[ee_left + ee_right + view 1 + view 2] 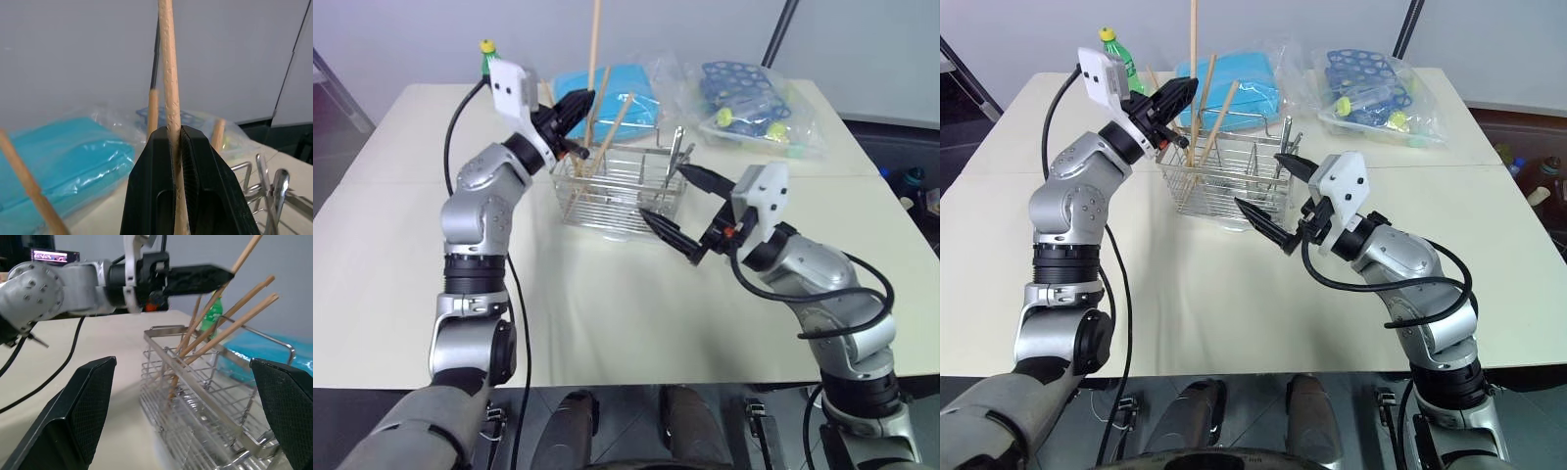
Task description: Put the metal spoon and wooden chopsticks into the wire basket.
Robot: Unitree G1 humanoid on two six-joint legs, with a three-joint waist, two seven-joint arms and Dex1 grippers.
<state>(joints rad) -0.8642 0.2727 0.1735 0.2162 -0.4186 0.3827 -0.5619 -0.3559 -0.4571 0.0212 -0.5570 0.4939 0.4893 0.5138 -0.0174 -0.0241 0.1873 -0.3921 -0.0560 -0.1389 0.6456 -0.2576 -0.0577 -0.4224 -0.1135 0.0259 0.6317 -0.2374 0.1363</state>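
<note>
We judge the task nearly done: the metal spoon (675, 157) already stands in the wire basket (622, 191) with several wooden chopsticks (612, 132), at twelve o'clock from us on the table. Our left gripper (576, 106) is clamped on one last upright chopstick (594, 59) above the basket's nine o'clock end; it must still be dropped in. Our right gripper (677, 211) has its fingers wide apart, holding nothing. The cream table (607, 313) carries bagged items (754, 103) beyond, before a plain wall.

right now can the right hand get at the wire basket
Probably yes: the right hand hangs open just beside the wire basket, with nothing between them.
</note>
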